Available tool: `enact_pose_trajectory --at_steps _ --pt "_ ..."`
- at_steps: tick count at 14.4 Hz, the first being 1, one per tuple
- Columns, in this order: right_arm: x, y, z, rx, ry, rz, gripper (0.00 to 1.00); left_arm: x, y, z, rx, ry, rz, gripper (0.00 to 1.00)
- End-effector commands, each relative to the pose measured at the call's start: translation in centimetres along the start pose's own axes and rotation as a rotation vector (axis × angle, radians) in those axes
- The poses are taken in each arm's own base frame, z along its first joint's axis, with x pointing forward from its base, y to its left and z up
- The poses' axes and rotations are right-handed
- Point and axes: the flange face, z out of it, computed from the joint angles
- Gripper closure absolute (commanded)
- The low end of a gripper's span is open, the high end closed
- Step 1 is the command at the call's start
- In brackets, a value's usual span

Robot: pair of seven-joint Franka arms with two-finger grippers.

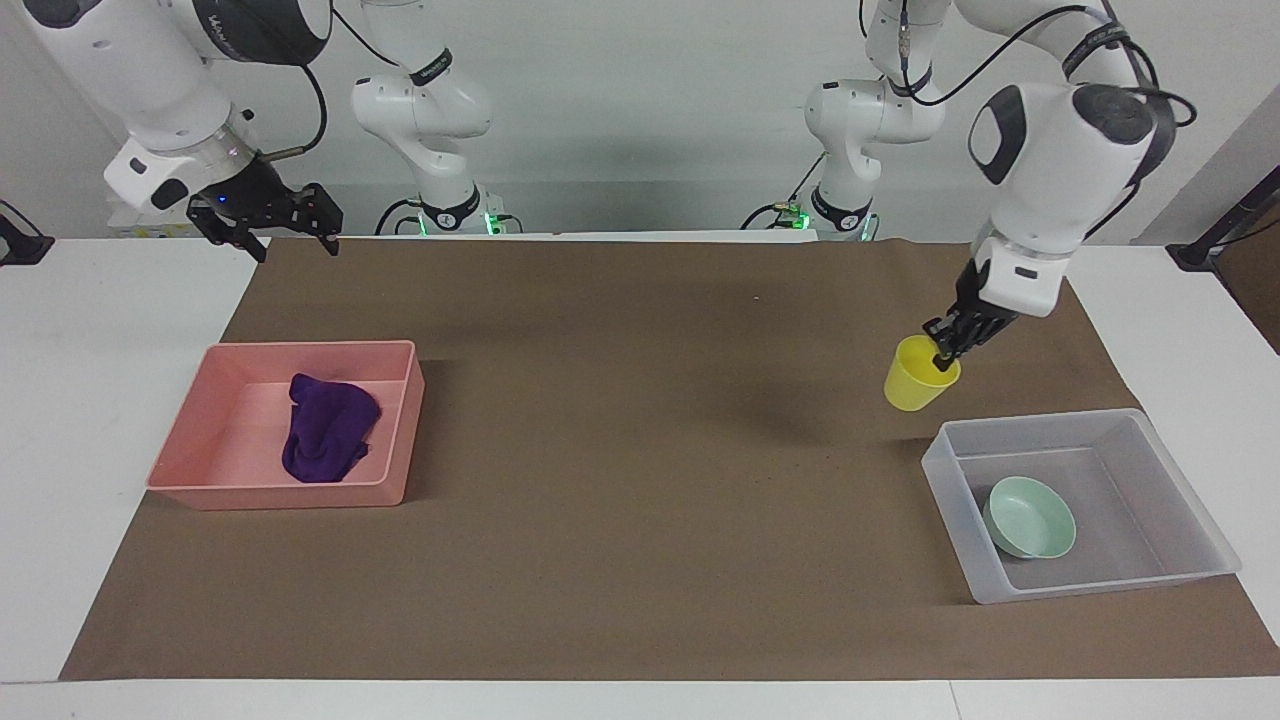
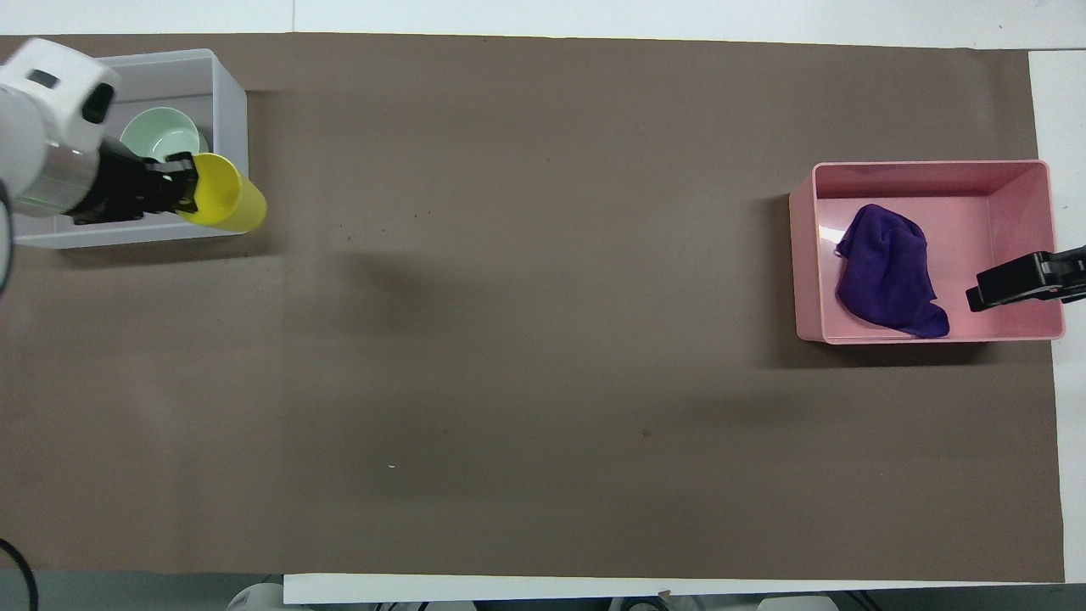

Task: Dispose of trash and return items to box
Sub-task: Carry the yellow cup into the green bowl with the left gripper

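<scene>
My left gripper (image 1: 943, 362) is shut on the rim of the yellow cup (image 1: 918, 378) and holds it tilted in the air, over the mat at the edge of the clear-grey box (image 1: 1090, 420). In the overhead view the left gripper (image 2: 182, 187) and the cup (image 2: 227, 205) cover a corner of the box (image 2: 231, 110). The mint-green bowl (image 1: 1030, 517) lies in the box, as the overhead view shows (image 2: 153, 136). The purple cloth (image 1: 330, 440) lies in the pink tub (image 1: 300, 346). My right gripper (image 1: 292, 240) is open and empty, raised high.
A brown mat (image 1: 640, 450) covers most of the white table. The pink tub (image 2: 925, 166) with the cloth (image 2: 887, 271) stands at the right arm's end. In the overhead view the right gripper (image 2: 988, 288) shows over that tub's outer end.
</scene>
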Motion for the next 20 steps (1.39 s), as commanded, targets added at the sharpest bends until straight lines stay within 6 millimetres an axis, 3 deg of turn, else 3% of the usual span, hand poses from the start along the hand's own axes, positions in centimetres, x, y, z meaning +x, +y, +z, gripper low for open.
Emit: enact_pose_trajectory --at_steps 1,2,4,5,6,8,12,13,14,15,17,19,20 --pt "-0.3 -0.3 0.1 0.007 0.006 0.021 0.01 7.1 -6.2 3.0 0.017 -0.031 -0.105 1.00" --pt "-0.3 -0.4 0.1 0.006 0.004 0.020 0.01 8.8 -7.0 5.2 0.018 -0.043 -0.125 1.00" --pt "-0.3 -0.6 0.1 0.005 0.004 0.015 0.01 13.6 -10.8 8.2 0.008 0.013 -0.194 1.00" --pt "-0.3 -0.6 0.0 0.004 0.008 0.017 0.01 14.3 -11.2 9.7 0.009 0.009 -0.198 1.00" --pt "-0.3 -0.7 0.0 0.004 0.008 0.015 0.01 14.7 -11.4 11.0 0.014 0.017 -0.186 1.00" --pt "-0.3 -0.7 0.0 0.004 0.007 0.014 0.01 13.5 -12.1 15.8 0.008 0.014 -0.171 1.00" --pt "-0.3 -0.7 0.1 0.004 0.005 0.008 0.01 12.9 -11.3 19.6 0.023 -0.021 -0.139 0.97" --pt "-0.3 -0.6 0.2 0.005 0.005 0.008 0.01 12.5 -11.4 19.8 0.030 -0.038 -0.107 0.53" --pt "-0.2 -0.6 0.1 0.004 0.008 0.005 0.01 12.3 -11.3 19.5 0.041 -0.046 -0.083 0.01" --pt "-0.2 -0.6 0.1 0.003 0.016 0.005 0.01 12.5 -11.2 18.3 0.054 -0.047 -0.071 0.00" --pt "-0.1 -0.6 0.0 0.003 0.017 0.015 0.01 12.5 -10.8 12.5 0.090 -0.040 -0.022 0.00" --pt "-0.1 -0.6 0.2 0.003 0.016 0.014 0.01 9.8 -8.2 6.1 0.132 -0.024 0.120 0.00" --pt "-0.1 -0.6 0.2 0.003 0.016 0.014 0.01 7.8 -8.0 4.0 0.145 -0.070 0.129 0.00"
